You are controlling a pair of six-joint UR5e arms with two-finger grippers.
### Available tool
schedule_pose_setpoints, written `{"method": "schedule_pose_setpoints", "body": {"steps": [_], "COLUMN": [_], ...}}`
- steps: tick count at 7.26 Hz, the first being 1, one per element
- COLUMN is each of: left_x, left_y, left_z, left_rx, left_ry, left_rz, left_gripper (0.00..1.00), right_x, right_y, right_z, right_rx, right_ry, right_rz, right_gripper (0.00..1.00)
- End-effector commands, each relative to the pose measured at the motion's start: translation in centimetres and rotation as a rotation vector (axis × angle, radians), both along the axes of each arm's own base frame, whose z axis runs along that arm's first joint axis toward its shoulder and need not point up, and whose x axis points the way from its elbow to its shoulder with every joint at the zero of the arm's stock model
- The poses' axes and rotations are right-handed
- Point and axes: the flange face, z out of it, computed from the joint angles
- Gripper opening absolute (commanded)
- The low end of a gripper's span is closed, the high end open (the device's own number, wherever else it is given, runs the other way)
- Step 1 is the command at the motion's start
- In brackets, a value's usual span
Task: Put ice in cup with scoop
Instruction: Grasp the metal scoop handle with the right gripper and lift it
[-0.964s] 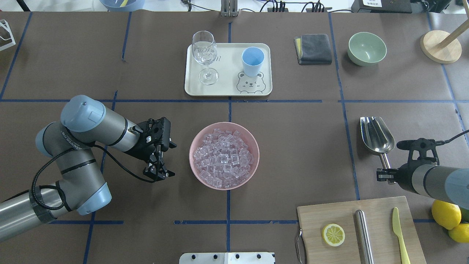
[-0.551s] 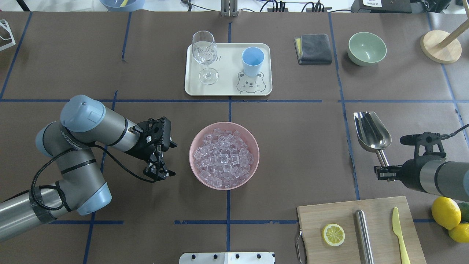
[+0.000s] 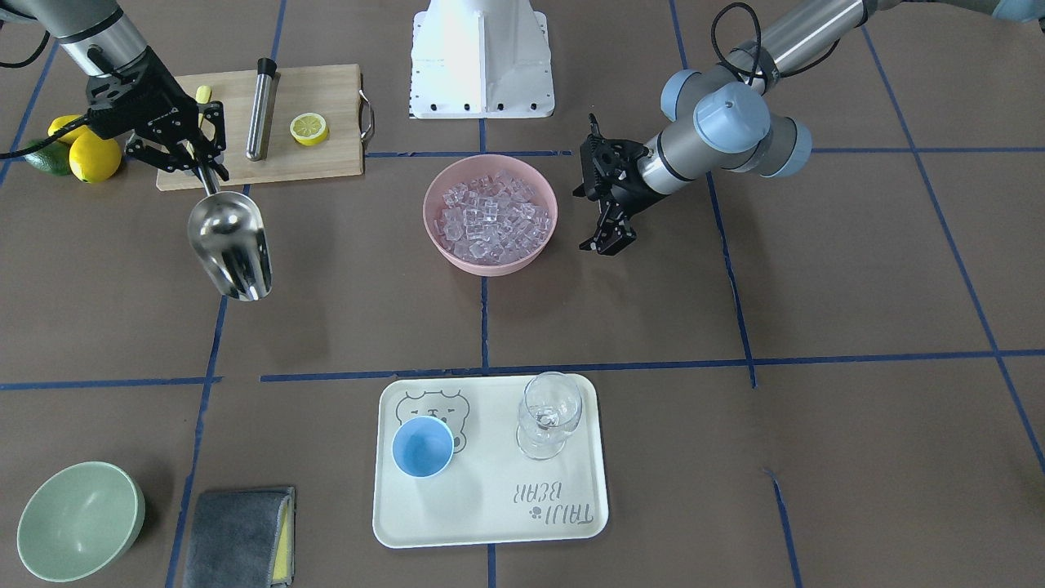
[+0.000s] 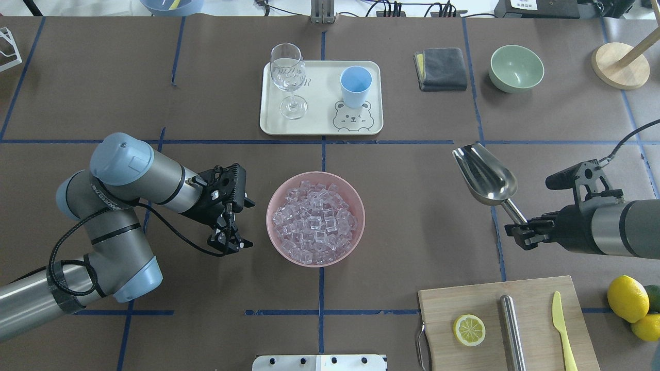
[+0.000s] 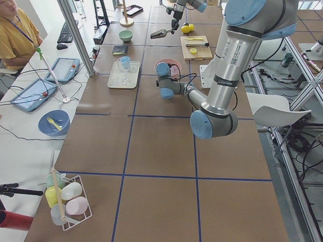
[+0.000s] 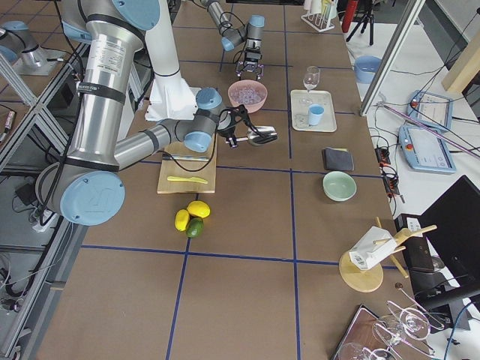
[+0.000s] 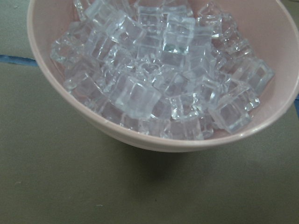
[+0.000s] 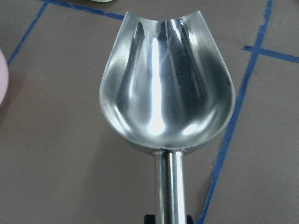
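The steel scoop is held off the table, empty, its trough pointing away from the robot and to the left; it also shows in the right wrist view and the front view. My right gripper is shut on the scoop's handle. The ice fills a pink bowl at the table's centre, well left of the scoop. My left gripper is open and empty just left of the bowl; its camera shows the ice close up. The light-blue cup stands empty on a cream tray beyond the bowl.
A stemmed glass shares the tray. A grey cloth and green bowl lie at the back right. A cutting board with lemon slice, steel cylinder and yellow knife is at the front right, beside lemons.
My right gripper has lifted the scoop and swung it left and away from the robot, toward the bowl. The left arm shifted slightly toward the bowl.
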Motion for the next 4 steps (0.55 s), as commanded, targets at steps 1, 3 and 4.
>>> {"method": "schedule_pose_setpoints", "body": {"steps": [1, 3, 4], "left_x": [0.1, -0.1, -0.1], "left_y": [-0.1, -0.4, -0.5], "left_z": [-0.3, -0.4, -0.4], "left_rx": [0.005, 0.006, 0.009], "left_ry": [0.004, 0.005, 0.003], "left_rz": [-0.002, -0.008, -0.018], "left_gripper": [1.00, 1.00, 1.00], "right_x": [-3.3, -7.2, -8.8], "right_y": [-0.2, -1.6, -1.3], "right_z": [-3.7, -10.2, -12.2], "right_rx": [0.119, 0.142, 0.142], "right_ry": [-0.023, -0.030, -0.029], "right_rz": [-0.090, -0.126, -0.148], "right_gripper": [0.00, 0.00, 0.00]}}
